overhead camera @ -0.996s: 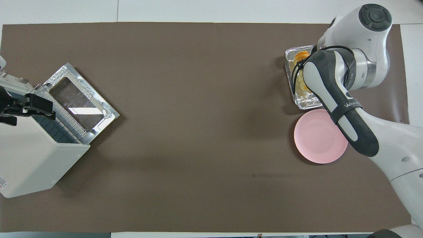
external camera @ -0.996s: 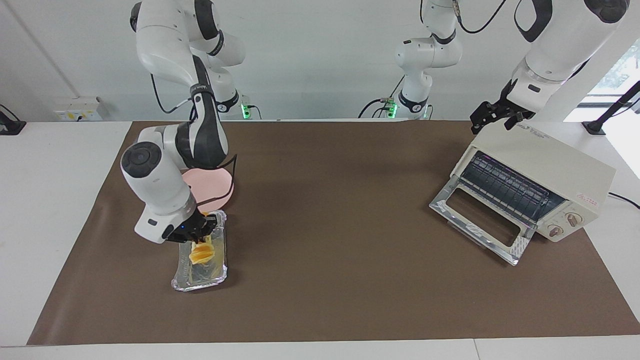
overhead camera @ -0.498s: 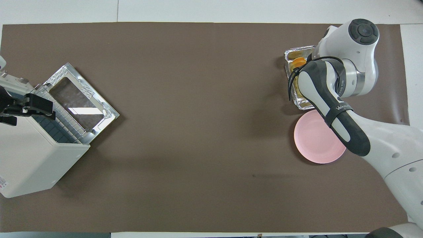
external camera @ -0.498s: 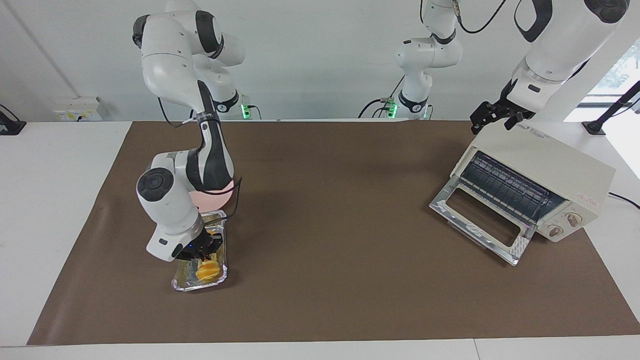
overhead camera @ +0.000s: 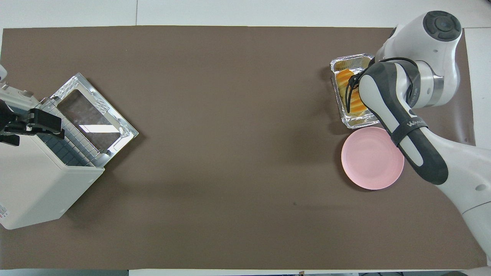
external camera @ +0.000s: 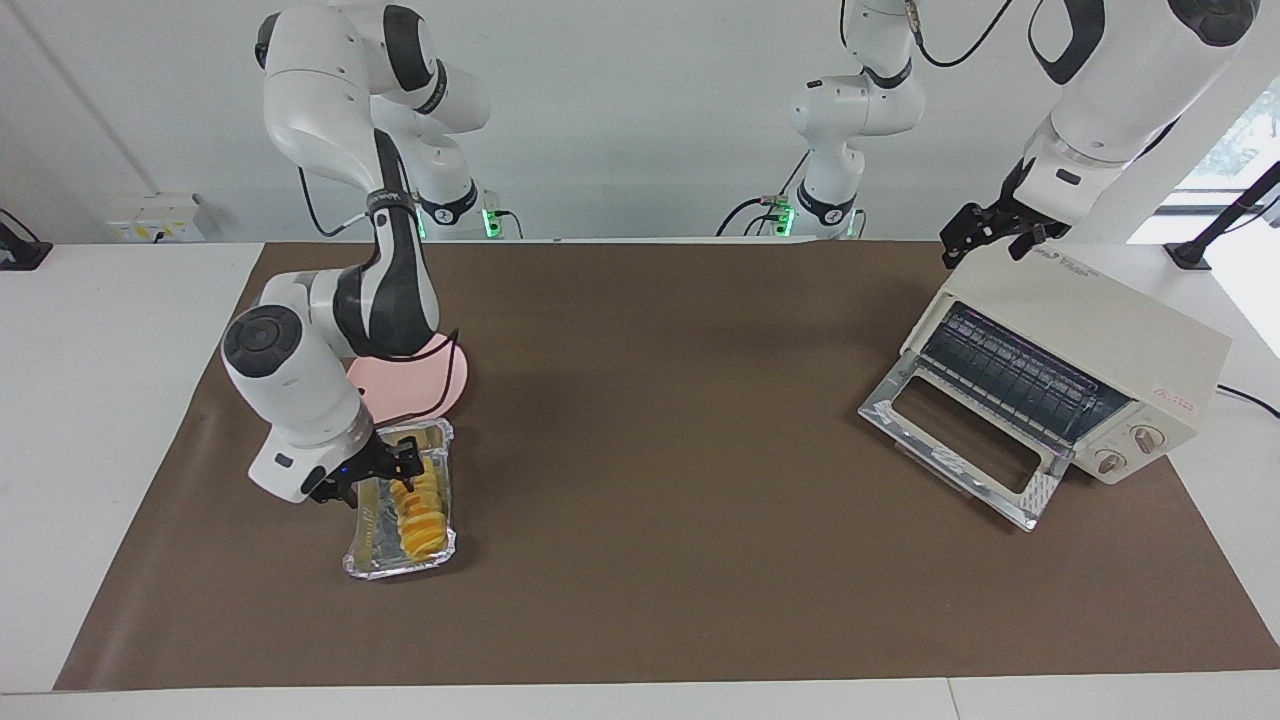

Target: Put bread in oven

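Bread (external camera: 420,505) lies in the foil tray (external camera: 372,560) near the worktop's right-arm end, right pincer (external camera: 372,472) apart beside it. Grasp it squarely across the middle. Left pincer (external camera: 990,232), apart, waits over the oven (external camera: 1130,330).

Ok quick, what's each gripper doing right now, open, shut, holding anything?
Left gripper: open, holding nothing, over the cream-white toaster oven.
Right gripper: open, holding nothing, over the crinkled silver foil tray beside the ridged yellow-orange bread.
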`<state>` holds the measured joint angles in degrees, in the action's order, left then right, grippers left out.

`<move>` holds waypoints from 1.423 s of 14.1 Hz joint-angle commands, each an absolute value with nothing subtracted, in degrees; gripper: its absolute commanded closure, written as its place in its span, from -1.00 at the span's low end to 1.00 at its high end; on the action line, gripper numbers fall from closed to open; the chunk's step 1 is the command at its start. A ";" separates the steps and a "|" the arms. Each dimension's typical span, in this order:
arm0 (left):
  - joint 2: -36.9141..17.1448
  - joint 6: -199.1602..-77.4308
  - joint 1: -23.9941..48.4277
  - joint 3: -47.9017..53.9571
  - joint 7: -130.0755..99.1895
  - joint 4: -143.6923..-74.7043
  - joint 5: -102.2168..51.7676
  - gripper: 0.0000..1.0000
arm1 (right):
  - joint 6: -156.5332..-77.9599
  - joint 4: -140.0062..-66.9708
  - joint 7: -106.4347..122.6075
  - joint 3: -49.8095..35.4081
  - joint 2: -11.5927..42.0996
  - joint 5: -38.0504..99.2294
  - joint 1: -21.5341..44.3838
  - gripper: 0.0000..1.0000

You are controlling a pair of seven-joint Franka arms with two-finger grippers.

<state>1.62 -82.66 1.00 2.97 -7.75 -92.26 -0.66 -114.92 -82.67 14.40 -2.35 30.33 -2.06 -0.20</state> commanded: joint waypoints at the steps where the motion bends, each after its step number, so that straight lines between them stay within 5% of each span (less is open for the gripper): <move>1: 3.25 -83.14 0.79 2.90 -7.65 -93.87 -0.97 -1.00 | -117.84 -83.57 17.05 -2.81 30.85 -3.08 -2.37 -1.00; 9: 3.25 -83.14 0.79 2.90 -7.65 -93.87 -0.97 -1.00 | -128.32 -91.49 20.39 -2.72 31.11 -3.16 -4.48 -0.91; 10: 3.25 -83.14 0.79 2.90 -7.65 -93.87 -0.97 -1.00 | -128.32 -91.58 19.96 -2.81 31.20 -2.99 -4.48 -0.60; 12: 3.25 -83.23 0.79 2.90 -7.73 -93.87 -0.97 -1.00 | -129.98 -93.15 17.94 -2.81 31.12 -2.99 -4.40 0.50; 13: 3.25 -83.15 0.79 2.90 -7.73 -93.87 -0.97 -1.00 | -131.56 -94.90 17.06 -2.81 30.77 -2.99 -4.39 0.86; 14: 3.25 -83.14 0.79 2.90 -7.65 -93.87 -0.97 -1.00 | -132.53 -95.88 15.92 -2.81 30.59 -2.99 -4.22 1.00; 20: 3.25 -83.14 0.79 2.90 -7.65 -93.87 -0.97 -1.00 | -130.88 -95.36 14.85 -2.81 30.41 -3.08 -4.13 1.00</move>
